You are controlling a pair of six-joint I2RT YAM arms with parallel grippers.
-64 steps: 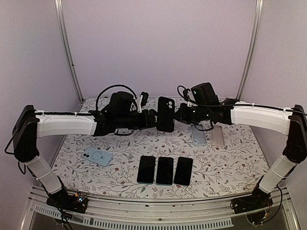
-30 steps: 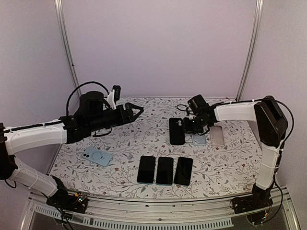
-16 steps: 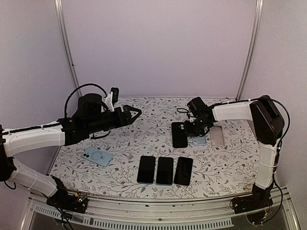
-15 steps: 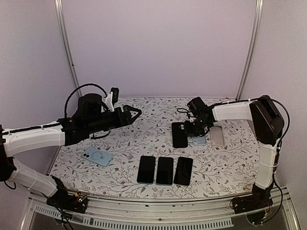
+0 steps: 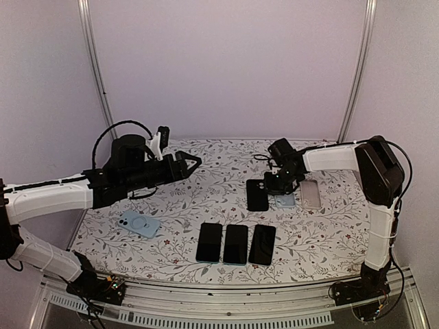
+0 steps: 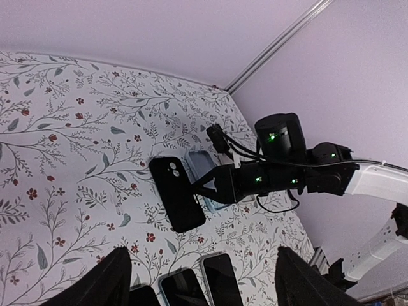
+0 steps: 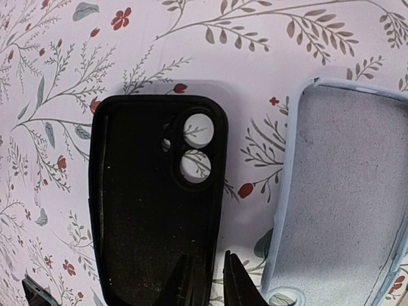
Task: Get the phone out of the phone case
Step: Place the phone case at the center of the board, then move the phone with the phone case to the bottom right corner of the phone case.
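Lying flat in the middle of the top view, the empty black case sits just beside a light blue case. The right gripper straddles its edge; pinching or not, I cannot tell. The left gripper is spread wide.

The flowered table is carrying three dark phones in a front row. Behind them, a black case, a pale blue case and a clear case are lying flat. A blue phone is sitting left.
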